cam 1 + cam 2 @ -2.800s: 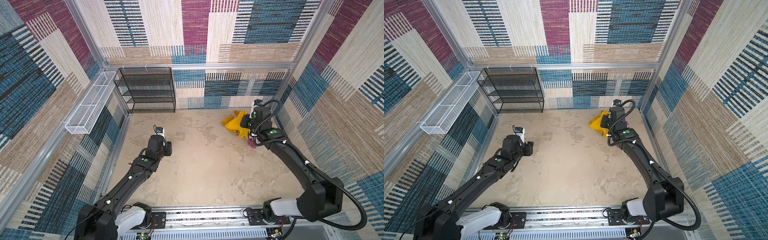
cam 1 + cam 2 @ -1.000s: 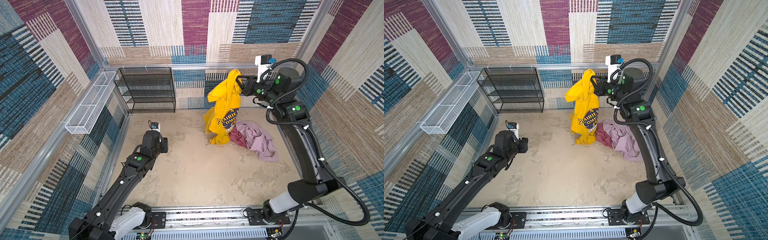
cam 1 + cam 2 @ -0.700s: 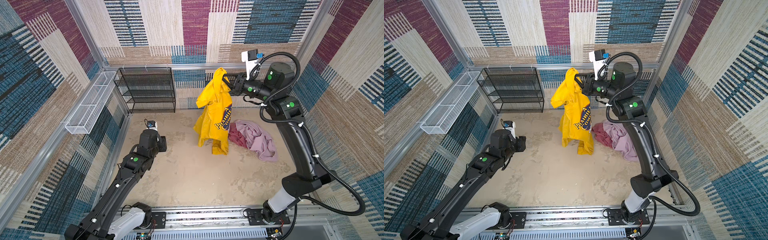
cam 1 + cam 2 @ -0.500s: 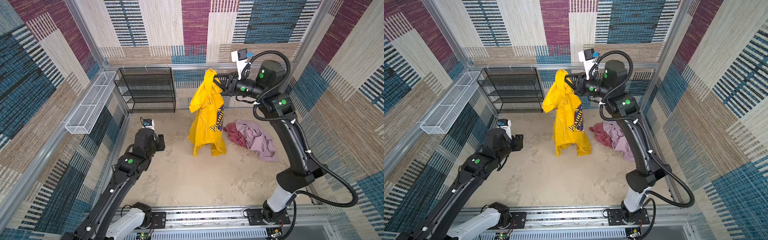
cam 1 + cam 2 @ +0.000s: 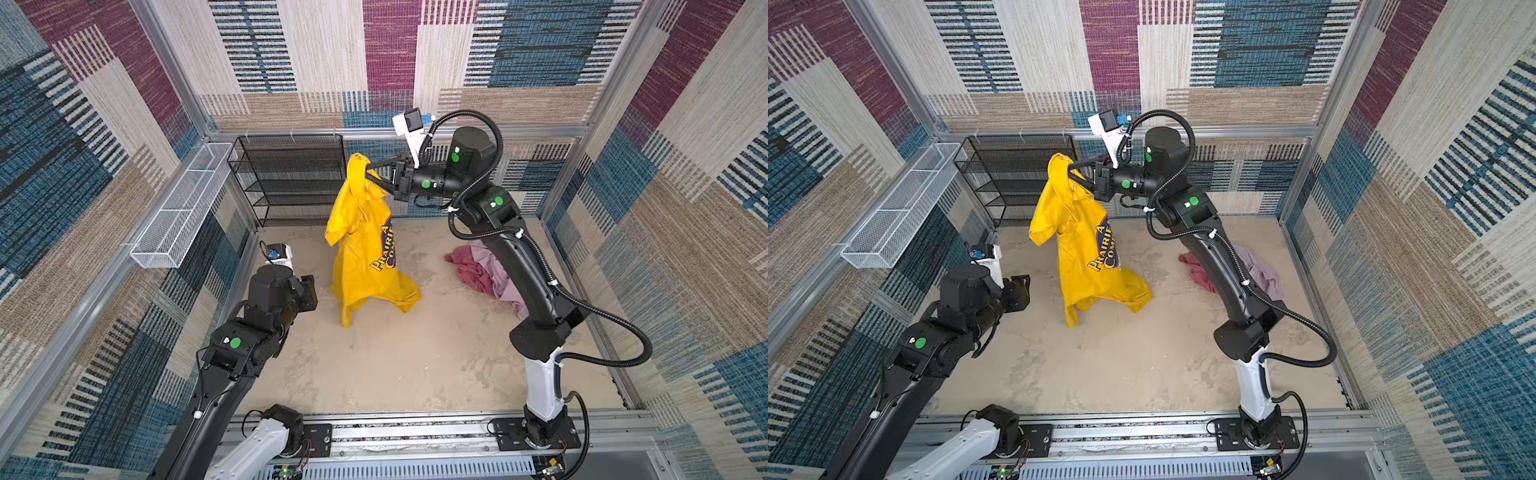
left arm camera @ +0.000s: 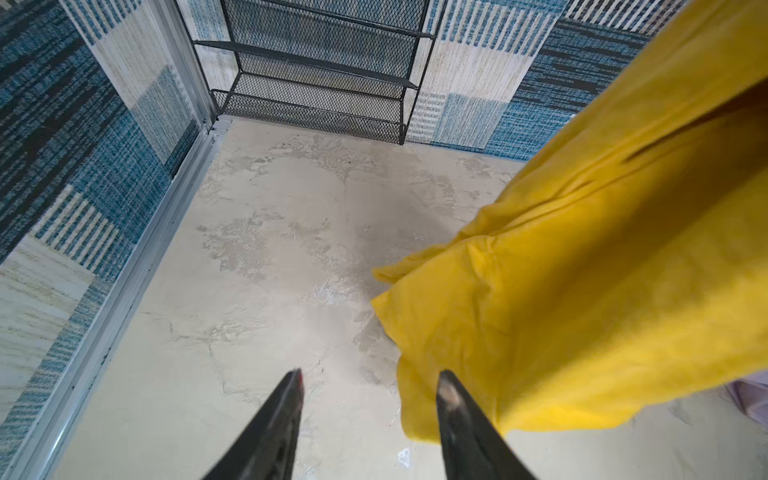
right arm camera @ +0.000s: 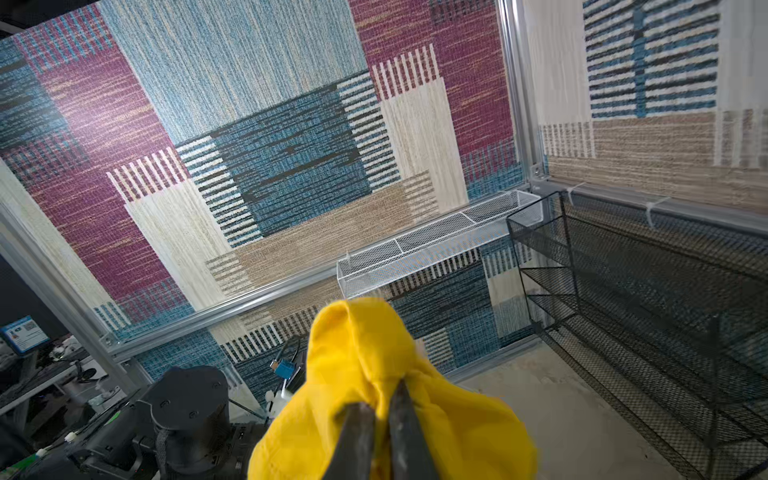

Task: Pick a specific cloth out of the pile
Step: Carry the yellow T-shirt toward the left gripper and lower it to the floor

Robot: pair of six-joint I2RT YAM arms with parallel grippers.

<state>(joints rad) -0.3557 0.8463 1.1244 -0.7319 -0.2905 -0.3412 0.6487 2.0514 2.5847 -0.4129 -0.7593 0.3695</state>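
Note:
The mustard-yellow cloth (image 5: pixel 361 257) (image 5: pixel 1079 249), with a dark printed mark on it, hangs full length in both top views. My right gripper (image 5: pixel 368 172) (image 5: pixel 1073 168) is shut on its top fold, high above the floor. The right wrist view shows the gripper (image 7: pixel 384 399) pinching bunched yellow cloth (image 7: pixel 353 353). The rest of the pile (image 5: pixel 469 270) (image 5: pixel 1262 266), lilac-pink and rose-red cloths, lies on the floor to the right, partly behind the right arm. My left gripper (image 6: pixel 370 374) is open and empty, just left of the cloth's lower hem (image 6: pixel 582 291).
A black mesh shelf rack (image 5: pixel 291 178) stands against the back wall. A white wire basket (image 5: pixel 178 208) hangs on the left wall. Patterned walls enclose the sandy floor (image 5: pixel 395 365). The arms' base rail (image 5: pixel 415 432) runs along the front.
My right gripper has lifted the yellow cloth off the pile and carried it left toward the middle. The left arm has drawn back to the left and raised itself.

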